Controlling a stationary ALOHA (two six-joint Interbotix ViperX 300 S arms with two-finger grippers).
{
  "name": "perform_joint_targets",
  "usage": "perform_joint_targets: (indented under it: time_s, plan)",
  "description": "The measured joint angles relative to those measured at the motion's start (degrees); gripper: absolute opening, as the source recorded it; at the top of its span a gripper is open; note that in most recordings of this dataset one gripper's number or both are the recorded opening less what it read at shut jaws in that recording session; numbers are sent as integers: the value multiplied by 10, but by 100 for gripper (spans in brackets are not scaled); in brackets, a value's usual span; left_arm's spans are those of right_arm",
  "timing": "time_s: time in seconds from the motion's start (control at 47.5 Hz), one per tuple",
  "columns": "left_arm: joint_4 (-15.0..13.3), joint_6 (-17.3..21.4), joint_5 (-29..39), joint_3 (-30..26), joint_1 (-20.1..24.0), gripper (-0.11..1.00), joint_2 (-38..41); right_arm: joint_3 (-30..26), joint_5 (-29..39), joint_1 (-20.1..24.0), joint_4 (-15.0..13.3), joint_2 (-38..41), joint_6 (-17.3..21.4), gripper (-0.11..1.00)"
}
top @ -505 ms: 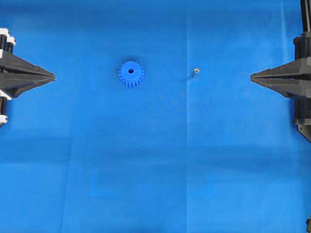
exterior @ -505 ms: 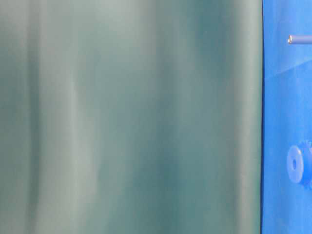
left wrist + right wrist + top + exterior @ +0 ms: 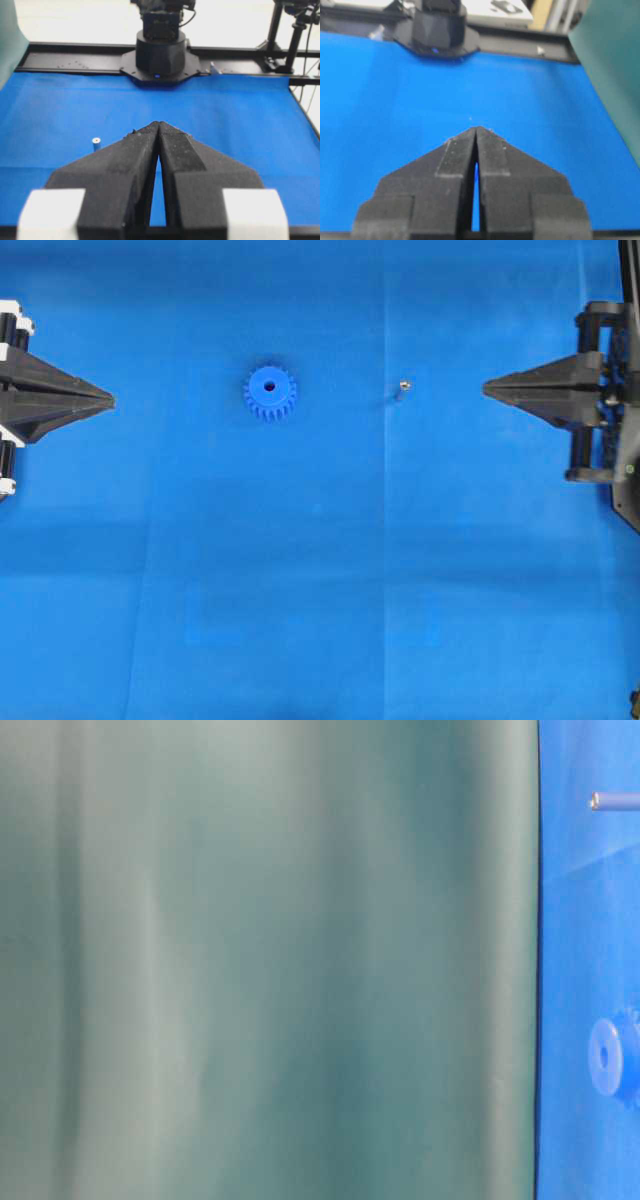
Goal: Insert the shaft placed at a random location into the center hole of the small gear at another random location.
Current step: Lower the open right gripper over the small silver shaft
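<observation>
Since the earlier overhead pic, the right tool [image 3: 487,390] has slid in toward the middle, now nearer the shaft [image 3: 402,387]; left tool [image 3: 108,398], gear and shaft haven't budged. Both tools are closed, tips pressed together w/ nothing between them.

We see the shaft standing on end on the blue tabletop [image 3: 320,590], right of centre, well apart from the small gear [image 3: 269,393], which lies flat to its left w/ the center hole [image 3: 269,386] facing up.

We'd judge the shaft light, stiff, smooth metal, so prob. slippery and easy to tip or flick away. It's v. thin, so we'd open the right tool only a little and pinch it across the upper half, leaving the bottom end free for the hole. The gear looks like light, rigid plastic, likely to skate on the sheet; the left tool may need to steady it by the toothed rim.
</observation>
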Motion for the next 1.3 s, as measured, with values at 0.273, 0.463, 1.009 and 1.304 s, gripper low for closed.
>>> perform_joint_targets:
  time_s: [0.273,0.463,1.009,1.304]
  plan:
    - [0,-3,1,5,0,0,-1,1,-78,-41,33,162,1,74]
    - [0,-11,1,7,-1,0,-2,-7,-139,-48,44,284,1,73]
    - [0,-11,4,17,-1,0,-4,-33,-236,-55,132,489,1,72]
    - [0,-11,6,18,-1,0,-5,-33,-243,-55,142,490,1,38]
